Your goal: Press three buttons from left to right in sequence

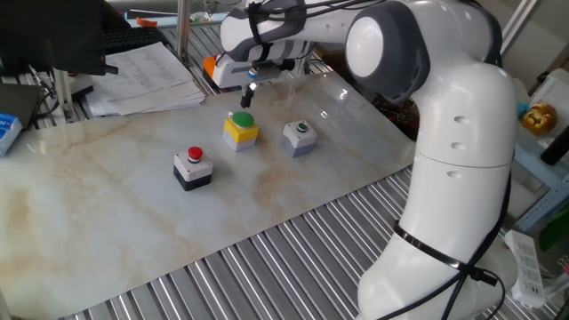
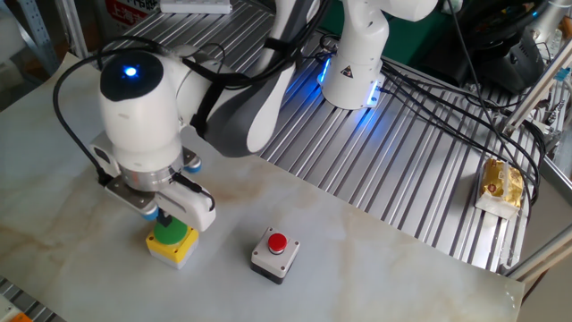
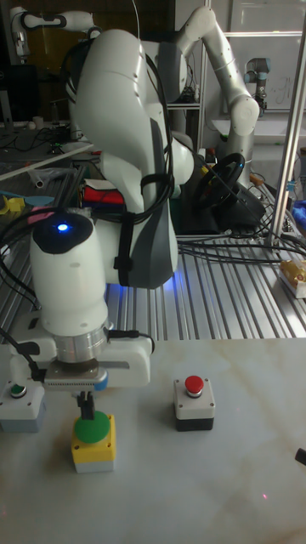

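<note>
Three buttons sit on the marble table [image 1: 107, 204]. The red button on a white-topped black box [image 1: 193, 167] [image 3: 195, 402] is at one end. The green button on a yellow box [image 1: 241, 129] [image 2: 172, 243] [image 3: 93, 440] is in the middle. The small dark-green button on a grey box [image 1: 300, 136] [image 3: 20, 406] is at the other end. My gripper [image 3: 85, 411] [image 1: 250, 92] hangs straight over the green button, its tips just above the cap. The fingers are shut together with nothing between them. In the other fixed view the wrist [image 2: 152, 174] hides the grey box.
An orange box [image 1: 213, 68] lies behind the gripper at the table's back edge. Stacked papers [image 1: 147, 76] rest at the back left. Ribbed metal slats [image 1: 293, 258] border the marble along the front. My arm's white base [image 1: 444, 222] stands at the right.
</note>
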`<state>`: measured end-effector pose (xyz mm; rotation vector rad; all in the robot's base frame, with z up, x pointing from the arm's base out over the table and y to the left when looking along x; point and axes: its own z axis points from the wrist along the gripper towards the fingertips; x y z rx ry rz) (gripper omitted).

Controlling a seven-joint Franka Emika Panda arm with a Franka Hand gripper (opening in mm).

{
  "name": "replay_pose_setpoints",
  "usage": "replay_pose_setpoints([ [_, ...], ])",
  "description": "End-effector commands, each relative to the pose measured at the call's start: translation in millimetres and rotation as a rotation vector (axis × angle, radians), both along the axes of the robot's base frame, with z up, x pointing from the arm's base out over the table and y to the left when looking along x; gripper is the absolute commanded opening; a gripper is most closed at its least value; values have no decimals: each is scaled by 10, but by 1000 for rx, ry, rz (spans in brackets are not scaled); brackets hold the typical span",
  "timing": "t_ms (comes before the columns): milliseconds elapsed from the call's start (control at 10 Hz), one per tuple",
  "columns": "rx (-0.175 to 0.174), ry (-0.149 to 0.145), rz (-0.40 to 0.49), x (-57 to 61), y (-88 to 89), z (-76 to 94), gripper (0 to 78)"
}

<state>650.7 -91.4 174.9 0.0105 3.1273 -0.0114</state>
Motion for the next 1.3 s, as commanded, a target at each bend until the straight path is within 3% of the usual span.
replay_pose_setpoints([
  [100,-1,-5,-6,16,24,-53,11],
  [1300,1,-7,-13,-37,1,-181,11],
])
